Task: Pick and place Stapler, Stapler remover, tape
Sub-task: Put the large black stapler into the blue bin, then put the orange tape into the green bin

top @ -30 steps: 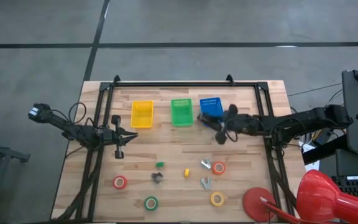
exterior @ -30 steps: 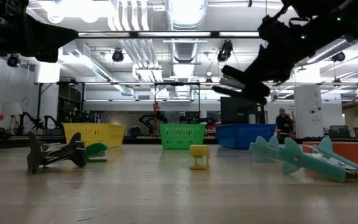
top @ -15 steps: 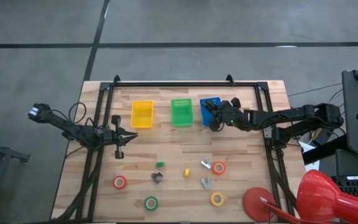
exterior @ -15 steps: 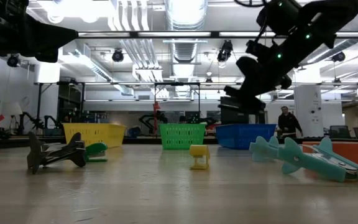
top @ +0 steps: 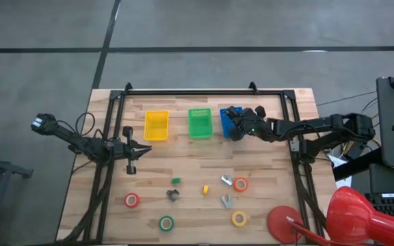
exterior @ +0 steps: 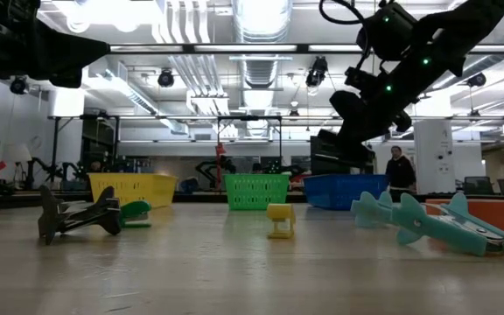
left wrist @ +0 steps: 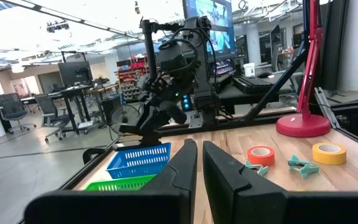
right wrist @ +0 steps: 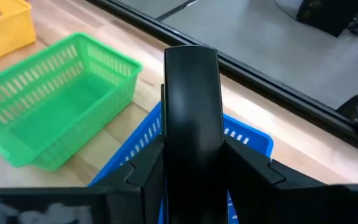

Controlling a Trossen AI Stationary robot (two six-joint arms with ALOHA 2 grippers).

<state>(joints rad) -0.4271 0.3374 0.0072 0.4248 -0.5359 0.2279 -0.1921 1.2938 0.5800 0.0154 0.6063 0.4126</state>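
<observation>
Looking down from the high view, I see my right gripper (top: 232, 117) poised over the blue basket (top: 227, 127) near the far edge of the tabletop, and the wrist camera shows the stapler (right wrist: 191, 118) clamped between its 2 dark fingers (right wrist: 143, 171) — the dark oblong body stands lengthwise above the blue basket's mesh, with the green basket (right wrist: 55, 106) just beside it. From table height the same gripper (exterior: 344, 140) hangs above the blue basket (exterior: 344, 191), the stapler not touching it. The yellow basket (top: 156, 125), green basket (top: 200, 123) and blue one sit in a row along the far edge. My left gripper (top: 144, 147) waits near the left edge of the tabletop, its fingers (left wrist: 185, 168) drawn narrow with only a thin slit between them and nothing in them. Toward the near edge lie the 4 tape rolls — a red tape roll (top: 132, 200) at the near-left, a green tape roll (top: 166, 223) closest to the near edge, a yellow tape roll (top: 239, 218) at the near-right, and an orange-red tape roll (top: 240, 184) farther in. Between them I can make out several small claw-shaped pieces, among them a dark one (top: 173, 195) and a teal one (top: 226, 201). A red lamp (top: 306, 222) stands at the near-right corner.
</observation>
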